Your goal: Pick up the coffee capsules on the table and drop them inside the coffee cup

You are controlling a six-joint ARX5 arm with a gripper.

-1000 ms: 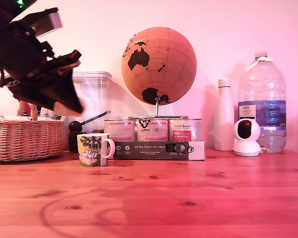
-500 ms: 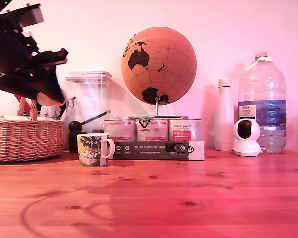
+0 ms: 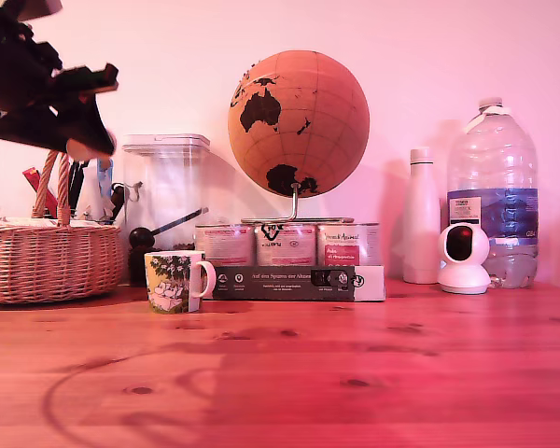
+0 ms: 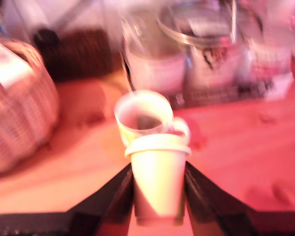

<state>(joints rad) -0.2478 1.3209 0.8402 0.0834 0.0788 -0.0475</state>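
pincer (image 3: 91, 142) | with cream-white capsule (image 4: 158, 179) | moved up, toward exterior view's left, above basket (image 3: 47, 261)

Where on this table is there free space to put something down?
Free: the wide wooden table in front of the coffee cup and the dark flat box. Crowded: the back row, from the wicker basket past the tins to the white camera and water bottle.

A strong pink-red cast tints both views. The wrist view is motion-blurred throughout. In the exterior view, soft arc shadows cross the worktop (image 3: 289, 373) toward seven o'clock.
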